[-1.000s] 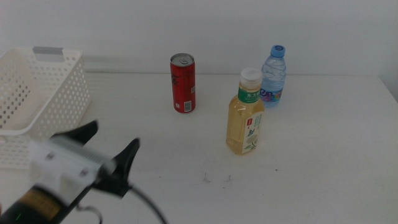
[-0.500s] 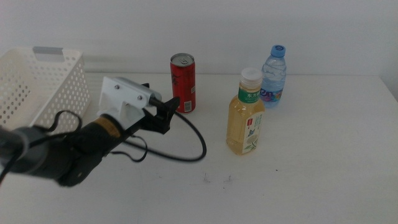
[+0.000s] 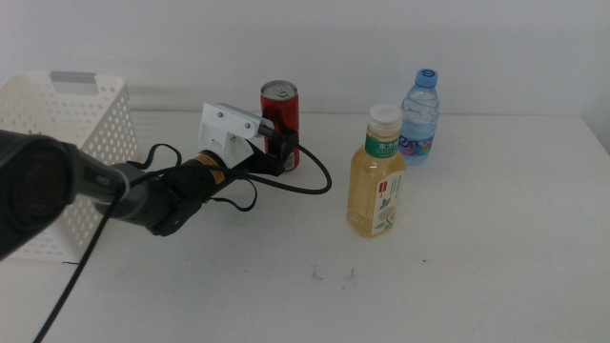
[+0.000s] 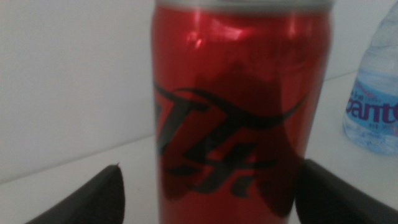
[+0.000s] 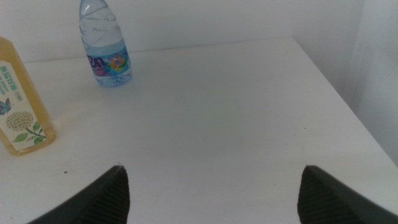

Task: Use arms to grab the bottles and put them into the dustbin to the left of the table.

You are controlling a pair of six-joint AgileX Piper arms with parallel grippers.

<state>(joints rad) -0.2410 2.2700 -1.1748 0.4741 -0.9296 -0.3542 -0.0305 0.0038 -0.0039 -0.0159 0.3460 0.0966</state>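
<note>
1. The table [image 3: 496, 257] still carries all three drinks, so by my reading nothing has been binned yet and the whole job is left.
2. The dustbin [image 3: 57, 143] stands at the table's left end; no bottle shows inside it, though its floor is mostly hidden.
3. The left claw [image 3: 276, 152] is at the red can [image 3: 280, 124] near the table's back edge. In the left wrist view its jaws stand spread on either side of the can [image 4: 242, 106], not yet closed on it.
4. The right claw [image 5: 211, 186] waits with jaws wide apart, holding nothing, over bare table near the right end.
5. The tea bottle [image 3: 376, 176] stands in the middle; its green label's print is too small to read.
6. The water bottle [image 3: 419, 116] stands behind it; the letters "pant" show on its label [image 4: 373, 112].
7. The can's black script is illegible.
</note>
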